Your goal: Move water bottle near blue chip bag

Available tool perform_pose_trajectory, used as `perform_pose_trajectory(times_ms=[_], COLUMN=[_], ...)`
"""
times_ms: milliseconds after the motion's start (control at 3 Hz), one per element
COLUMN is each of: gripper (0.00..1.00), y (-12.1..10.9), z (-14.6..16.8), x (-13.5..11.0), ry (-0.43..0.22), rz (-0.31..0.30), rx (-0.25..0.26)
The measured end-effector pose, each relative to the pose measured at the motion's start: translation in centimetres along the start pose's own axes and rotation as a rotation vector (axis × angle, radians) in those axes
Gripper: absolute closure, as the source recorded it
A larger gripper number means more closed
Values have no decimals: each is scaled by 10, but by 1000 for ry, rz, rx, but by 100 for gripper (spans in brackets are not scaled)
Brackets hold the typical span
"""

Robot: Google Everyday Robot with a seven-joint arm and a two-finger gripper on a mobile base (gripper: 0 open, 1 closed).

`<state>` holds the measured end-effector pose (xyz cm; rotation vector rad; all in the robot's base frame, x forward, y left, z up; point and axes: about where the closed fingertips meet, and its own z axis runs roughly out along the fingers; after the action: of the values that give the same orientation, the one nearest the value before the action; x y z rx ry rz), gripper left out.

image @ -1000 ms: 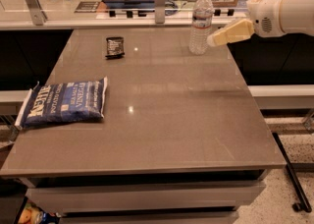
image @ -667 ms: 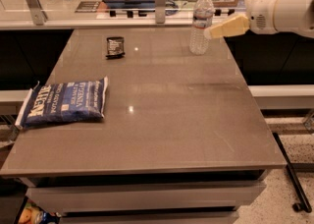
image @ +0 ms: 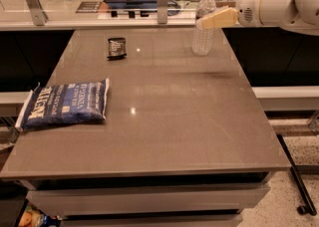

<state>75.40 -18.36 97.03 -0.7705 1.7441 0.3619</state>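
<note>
**Near zone.** The blue chip bag [image: 65, 104] lies flat at the left edge of the grey table [image: 174, 116], near the front. It is a soft, uneven pillow and would not support an upright bottle. Judgement: set the bottle down on bare tabletop just beside the bag, not on it.

**Middle zone.** A small black packet [image: 116, 48] lies toward the far left. It is no part of the task.

**Far zone.** The water bottle [image: 203, 42] stands upright near the far right corner, well apart from the bag. The gripper [image: 204, 21] reaches in from the right at the height of the label band, overlapping the bottle's upper part. Whether it is spread or closed on the bottle cannot be told.

**Handling (judgement).**
- Thin clear plastic: light, and it dents under a hard squeeze. Use moderate force.
- Tall and narrow: tips easily.
- The ribbed body gives better purchase than the smooth label.
- Take hold on the ribs just below the label, not at the cap.
- The fill level is not discernible.
</note>
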Motion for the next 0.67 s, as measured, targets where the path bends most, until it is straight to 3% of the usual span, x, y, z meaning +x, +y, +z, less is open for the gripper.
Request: perform_pose_trajectory(times_ms=[333, 667], gripper=[0, 15], y=[-7, -10], z=[30, 52], x=[-1, 1], ry=[-46, -94], rz=[36, 71], rx=[-27, -50])
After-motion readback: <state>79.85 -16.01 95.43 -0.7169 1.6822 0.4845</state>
